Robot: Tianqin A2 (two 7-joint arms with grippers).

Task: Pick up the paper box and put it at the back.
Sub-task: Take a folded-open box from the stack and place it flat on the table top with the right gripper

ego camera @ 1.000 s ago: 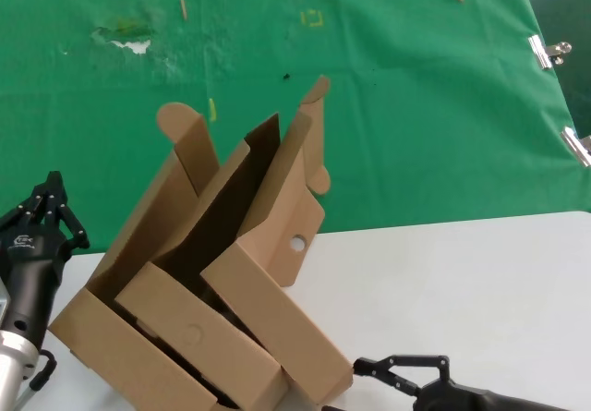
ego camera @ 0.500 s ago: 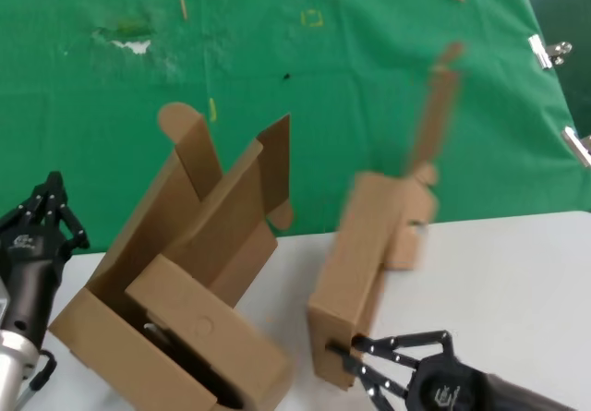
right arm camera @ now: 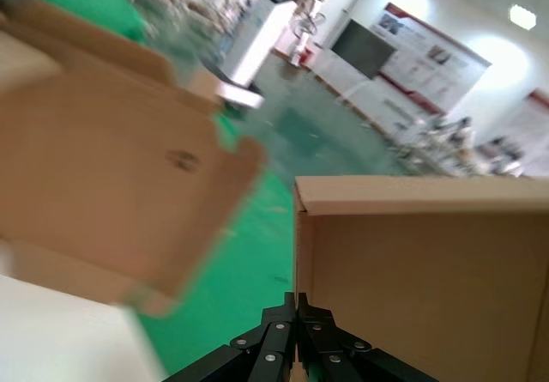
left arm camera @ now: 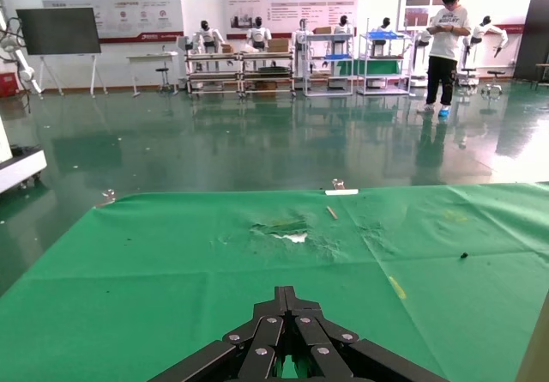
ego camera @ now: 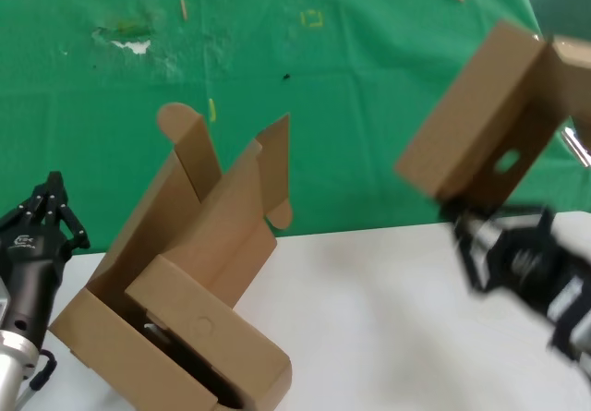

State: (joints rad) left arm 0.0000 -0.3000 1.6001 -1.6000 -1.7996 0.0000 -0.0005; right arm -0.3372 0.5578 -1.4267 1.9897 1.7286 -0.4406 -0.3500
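Note:
The paper box [ego camera: 485, 120], plain brown cardboard with a small hole in one wall, hangs tilted in the air at the right, over the edge between the green cloth [ego camera: 369, 78] and the white surface. My right gripper [ego camera: 462, 215] is shut on its lower wall edge; in the right wrist view the jaws [right arm camera: 297, 300] pinch the box wall [right arm camera: 420, 270]. My left gripper [ego camera: 51, 194] is shut and empty, parked at the left beside the other boxes; the left wrist view shows its closed tips [left arm camera: 286, 294] over the green cloth [left arm camera: 171, 270].
Other brown cardboard boxes [ego camera: 185, 291] wedged into one another stand at the front left on the white surface [ego camera: 388, 319]. Metal clips [ego camera: 547, 53] hold the cloth at the right edge. The cloth has scuffs [ego camera: 129, 40] and yellow marks [ego camera: 312, 18].
My right gripper has lifted the paper box off the white surface, up and to the right, away from the other boxes. The left arm has not moved.

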